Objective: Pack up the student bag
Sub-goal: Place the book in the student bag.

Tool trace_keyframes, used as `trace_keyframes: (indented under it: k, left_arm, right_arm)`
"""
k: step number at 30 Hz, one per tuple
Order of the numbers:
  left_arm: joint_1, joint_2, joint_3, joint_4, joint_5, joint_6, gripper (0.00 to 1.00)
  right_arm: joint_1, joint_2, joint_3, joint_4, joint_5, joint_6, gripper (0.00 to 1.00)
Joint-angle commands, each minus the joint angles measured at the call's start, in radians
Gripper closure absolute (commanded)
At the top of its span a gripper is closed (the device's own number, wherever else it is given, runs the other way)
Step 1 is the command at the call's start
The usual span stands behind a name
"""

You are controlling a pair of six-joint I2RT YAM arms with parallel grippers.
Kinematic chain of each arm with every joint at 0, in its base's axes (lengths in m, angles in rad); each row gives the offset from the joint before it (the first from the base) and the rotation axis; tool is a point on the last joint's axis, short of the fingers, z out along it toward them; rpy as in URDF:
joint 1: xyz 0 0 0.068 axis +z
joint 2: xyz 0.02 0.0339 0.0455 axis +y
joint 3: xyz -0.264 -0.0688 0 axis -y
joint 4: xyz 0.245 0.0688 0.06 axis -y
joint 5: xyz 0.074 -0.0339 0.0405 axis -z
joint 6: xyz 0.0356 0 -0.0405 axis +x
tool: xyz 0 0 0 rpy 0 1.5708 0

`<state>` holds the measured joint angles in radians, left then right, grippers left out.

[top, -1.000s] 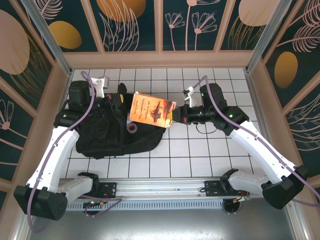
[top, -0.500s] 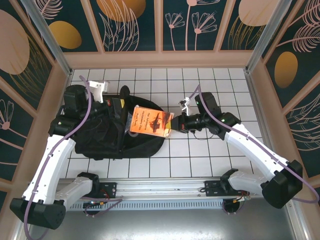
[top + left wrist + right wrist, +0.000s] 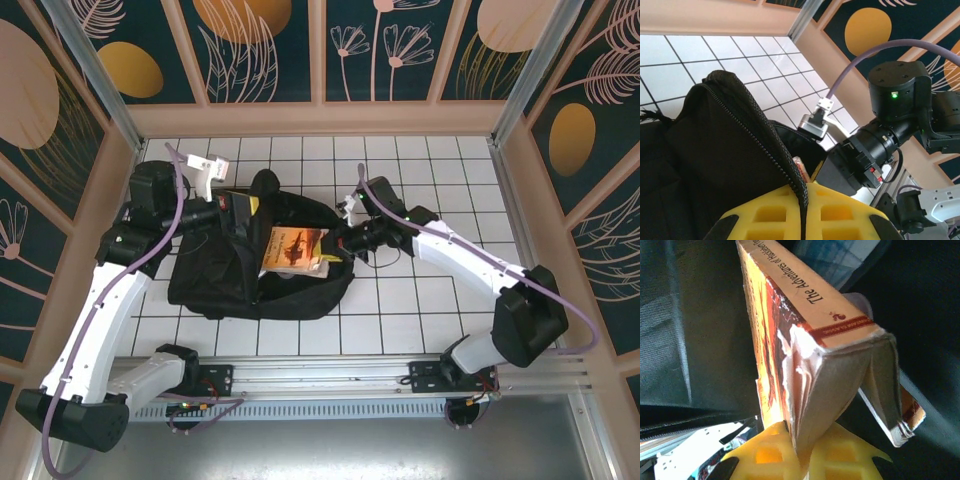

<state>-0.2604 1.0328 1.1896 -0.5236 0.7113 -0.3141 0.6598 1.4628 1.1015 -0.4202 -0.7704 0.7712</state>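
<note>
My right claw (image 3: 338, 250) is pinching the book (image 3: 292, 247). The book is filling most of the bag (image 3: 215, 285) mouth just ahead of the claw, so little room is showing there. In the right wrist view, dark fabric is pressing close on both sides of the book. Past the book, my left claw (image 3: 238, 212) is clamping the bag's zipper edge and holding it up, standing straight across from my right claw and blocking the way onward. Behind my right claw and off to either side of it, open table (image 3: 420, 300) tiles are giving free passage. The wall (image 3: 320, 118) is bounding the room beyond the bag.
</note>
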Motion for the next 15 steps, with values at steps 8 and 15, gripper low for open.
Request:
trace_keyframes:
  k: [8,15]
  left_arm:
    - [-0.028,-0.002,0.047,0.142,0.09,0.022,1.0]
    - [-0.037,0.002,0.041,0.145,0.089,0.022,1.0]
  right_arm:
    - [0.038,0.168,0.116,0.24,-0.049,0.135,1.0]
    - [0.107,0.386,0.316,0.273,-0.008,0.173,1.0]
